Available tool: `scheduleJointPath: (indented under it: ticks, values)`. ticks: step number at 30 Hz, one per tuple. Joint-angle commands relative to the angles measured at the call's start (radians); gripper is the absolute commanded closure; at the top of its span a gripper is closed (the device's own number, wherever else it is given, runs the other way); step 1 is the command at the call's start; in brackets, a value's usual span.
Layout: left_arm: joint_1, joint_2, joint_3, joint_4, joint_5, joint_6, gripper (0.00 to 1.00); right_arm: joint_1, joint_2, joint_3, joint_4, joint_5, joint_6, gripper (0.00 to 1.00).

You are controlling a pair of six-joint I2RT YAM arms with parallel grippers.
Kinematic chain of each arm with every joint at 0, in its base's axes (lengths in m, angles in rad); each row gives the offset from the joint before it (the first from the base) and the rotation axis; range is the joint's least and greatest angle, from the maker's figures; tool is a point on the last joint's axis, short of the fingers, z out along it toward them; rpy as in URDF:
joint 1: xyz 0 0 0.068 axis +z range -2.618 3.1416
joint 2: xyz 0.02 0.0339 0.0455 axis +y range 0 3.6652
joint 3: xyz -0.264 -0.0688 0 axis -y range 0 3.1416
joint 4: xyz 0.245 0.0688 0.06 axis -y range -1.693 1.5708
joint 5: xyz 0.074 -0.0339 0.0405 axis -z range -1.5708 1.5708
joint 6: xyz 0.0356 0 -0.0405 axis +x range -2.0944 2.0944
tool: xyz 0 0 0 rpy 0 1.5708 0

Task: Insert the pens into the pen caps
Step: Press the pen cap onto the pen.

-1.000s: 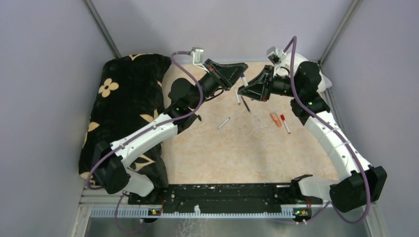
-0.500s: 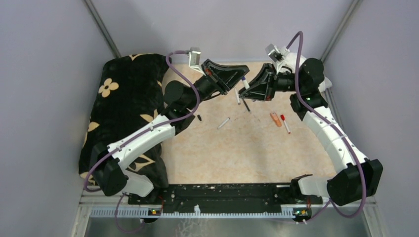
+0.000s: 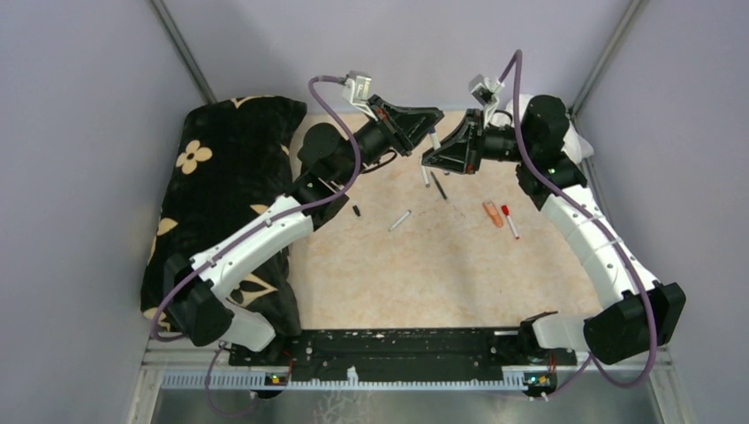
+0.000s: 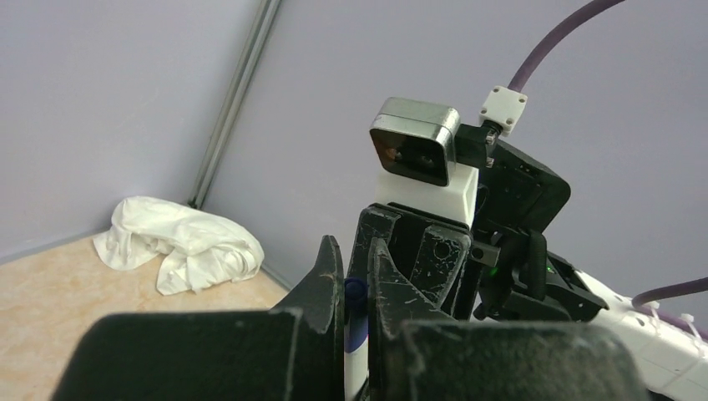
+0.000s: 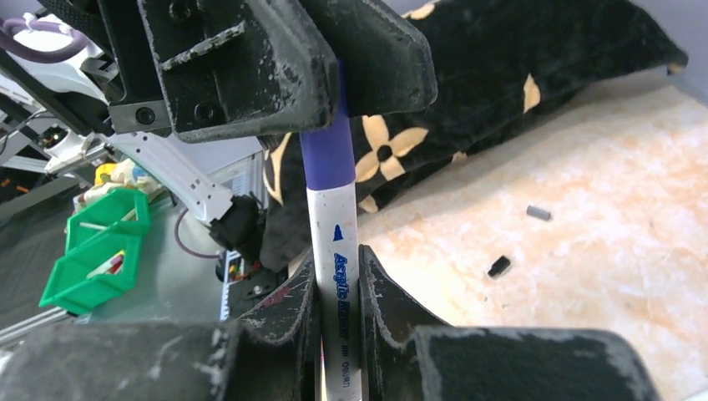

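My left gripper (image 3: 430,117) and right gripper (image 3: 429,157) meet tip to tip above the far middle of the table. Between them is one white pen (image 3: 434,141). In the right wrist view my right gripper (image 5: 337,259) is shut on the white barrel (image 5: 339,284). The pen's blue-purple cap (image 5: 327,154) sits on its top end, pinched by the left gripper's fingers (image 5: 250,67). In the left wrist view my left gripper (image 4: 354,252) is shut on that cap (image 4: 356,292). Loose on the table lie a grey-white pen (image 3: 400,220), a black pen (image 3: 439,185), an orange highlighter (image 3: 491,213) and a red-capped pen (image 3: 510,221).
A black cap (image 3: 357,211) lies on the table; it also shows in the right wrist view (image 5: 499,266) near a grey cap (image 5: 538,213). A black flowered cloth (image 3: 225,177) covers the left side. A white rag (image 4: 179,246) lies in the far right corner. Green bins (image 5: 104,242) stand beyond the table.
Both grippers have barely moved, still joined on the same pen. The loose pens and caps have not moved.
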Motion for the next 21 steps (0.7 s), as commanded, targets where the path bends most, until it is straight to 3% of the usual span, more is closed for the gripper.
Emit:
scheduleJointPath:
  ticks: [1,9,15,21]
  values:
    - [-0.149,0.138,-0.135,-0.446,0.51,-0.058,1.0,0.005,0.003,0.148,0.276,0.362,0.053,1.0]
    - [-0.114,0.046,-0.326,-0.16,0.729,-0.161,1.0,-0.024,0.026,0.124,0.524,0.216,0.264,1.0]
    - [-0.108,0.038,-0.329,-0.192,0.807,-0.147,1.0,-0.038,0.033,0.137,0.483,0.216,0.248,1.0]
    - [-0.111,0.07,-0.321,-0.153,0.84,-0.171,1.0,-0.036,0.062,0.128,0.61,0.139,0.373,1.0]
